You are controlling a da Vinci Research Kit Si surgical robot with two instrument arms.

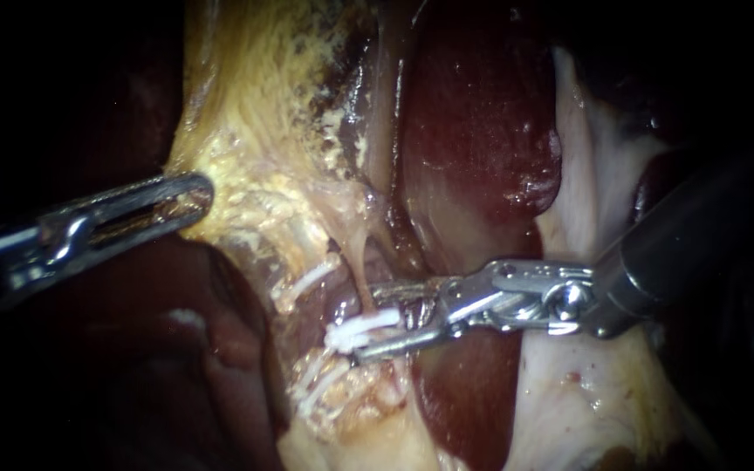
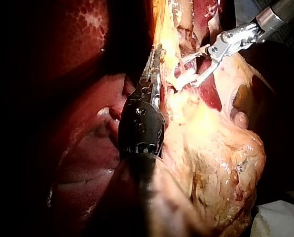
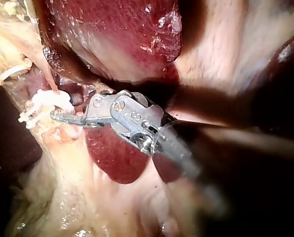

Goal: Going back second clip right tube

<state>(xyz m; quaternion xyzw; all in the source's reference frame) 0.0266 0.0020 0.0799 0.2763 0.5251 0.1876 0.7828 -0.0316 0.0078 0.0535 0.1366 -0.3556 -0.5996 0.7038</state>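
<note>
In the endoscope view a thin pale tube (image 1: pixel 360 266) runs down the middle, the right one of two. A white clip (image 1: pixel 358 331) sits across its lower end. My right instrument (image 1: pixel 366 320) comes in from the right with its jaws open around that clip, the lower jaw just under it. The same clip (image 3: pixel 49 100) and jaws (image 3: pixel 59 111) show in the right wrist view, and the clip (image 2: pixel 184 79) again in the left wrist view. My left instrument (image 1: pixel 192 194) holds the edge of the yellowish fatty tissue (image 1: pixel 255 113), jaws shut on it (image 2: pixel 156 53).
More white clips (image 1: pixel 307 281) (image 1: pixel 318 386) lie on the tissue left of the tube and below it. Dark red liver (image 1: pixel 482 131) fills the upper middle, with pale tissue (image 1: pixel 604 174) behind the right shaft. A dark red lobe (image 1: pixel 176 349) lies under the left instrument.
</note>
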